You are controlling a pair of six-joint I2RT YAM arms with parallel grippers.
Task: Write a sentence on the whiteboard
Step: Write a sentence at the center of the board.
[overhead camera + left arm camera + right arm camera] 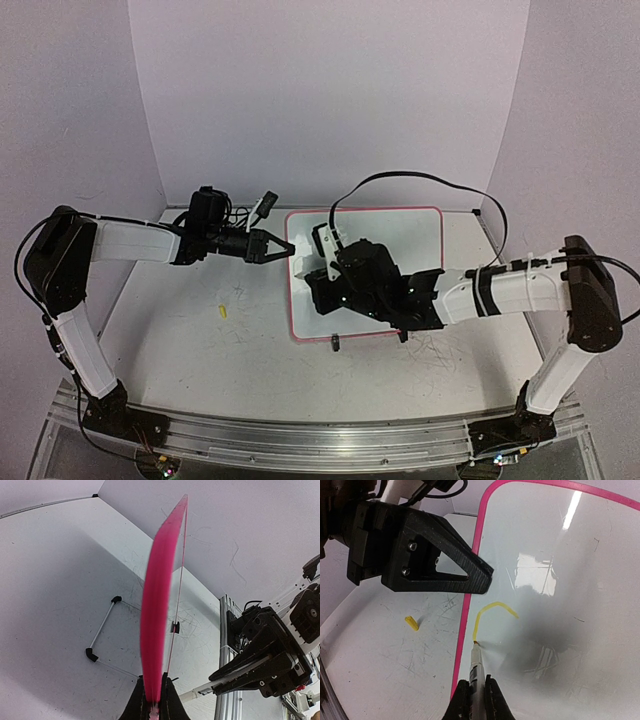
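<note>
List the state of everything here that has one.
whiteboard: left rim clamped, nearly blank.
sentence: barely begun, one curved yellow stroke.
marker: uncapped, tip touching the whiteboard.
left gripper: shut on whiteboard.
right gripper: shut on marker.
yellow cap: loose on the table.

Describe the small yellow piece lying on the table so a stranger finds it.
On the white table, look left of the pink-rimmed whiteboard, nearer the arm bases than the left gripper clamping its edge. A small yellow piece lies there on bare tabletop, clear of the board. It is the only loose yellow thing; the other yellow is a stroke drawn on the board.
</note>
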